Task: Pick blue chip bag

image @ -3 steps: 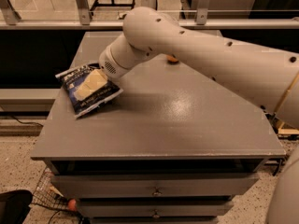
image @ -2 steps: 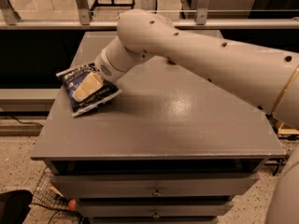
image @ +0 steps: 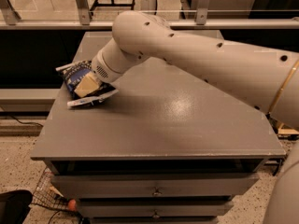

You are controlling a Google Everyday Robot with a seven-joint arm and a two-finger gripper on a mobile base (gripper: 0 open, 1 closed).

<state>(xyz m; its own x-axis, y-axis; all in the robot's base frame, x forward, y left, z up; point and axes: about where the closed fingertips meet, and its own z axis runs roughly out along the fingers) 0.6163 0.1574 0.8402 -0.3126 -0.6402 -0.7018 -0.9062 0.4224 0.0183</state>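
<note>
Logging one item, I noted the blue chip bag [image: 74,76] lying by a side edge of the grey drawer cabinet [image: 163,125] with the gripper [image: 87,85] down on it, jaw state indiscernible; judged risk: crinkly film slipping free on lifting.

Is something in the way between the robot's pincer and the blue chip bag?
No, nothing visible is in the way. The pincer is down right on the bag, near the left edge of the table. Nothing else lies between them. The arm hides part of the bag.
</note>
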